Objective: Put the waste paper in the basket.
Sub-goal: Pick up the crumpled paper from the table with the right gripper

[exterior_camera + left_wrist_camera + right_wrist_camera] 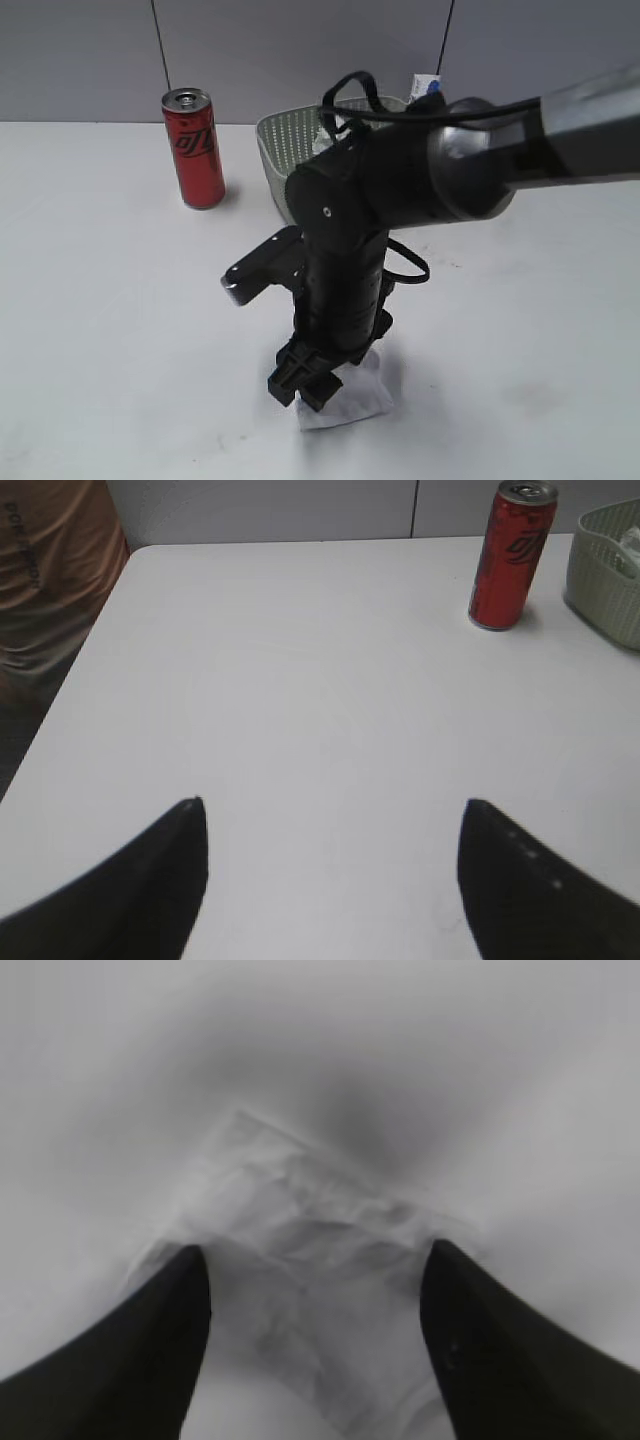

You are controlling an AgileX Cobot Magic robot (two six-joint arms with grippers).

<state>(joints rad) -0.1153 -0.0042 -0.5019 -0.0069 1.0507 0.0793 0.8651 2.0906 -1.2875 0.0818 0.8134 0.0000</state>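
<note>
While the right arm reaches in from the right of the exterior view and angles steeply down, its right gripper point(305, 385) sits low over a flat, squarish piece of waste paper point(352, 402) lying on the white counter point(110, 330) near the front edge of that view. The right wrist view shows the jaws spread wide, one dark finger point(150, 1350) over the left part of the waste paper point(320, 1280) and the other over its right part, with the crumpled sheet filling the gap between them. Whether the fingertips touch the paper cannot be told; the sheet lies flat and is not pinched.

The basket point(275, 150) stands at the back of the counter, behind the right arm, which hides most of it; only its left perforated wall and part of the rim show. A white-and-blue carton point(424, 86) appears just beyond the basket's far rim. A red drink can point(194, 148) stands upright to the left of the basket, apart from it.

The left wrist view shows the left gripper point(335, 880) with its jaws spread and nothing between them, held above bare counter. The can point(512, 555) and a corner of the basket point(600, 570) lie ahead to the upper right. An orange-brown sheet or bag with lettering hangs beyond the counter's far left edge.
</note>
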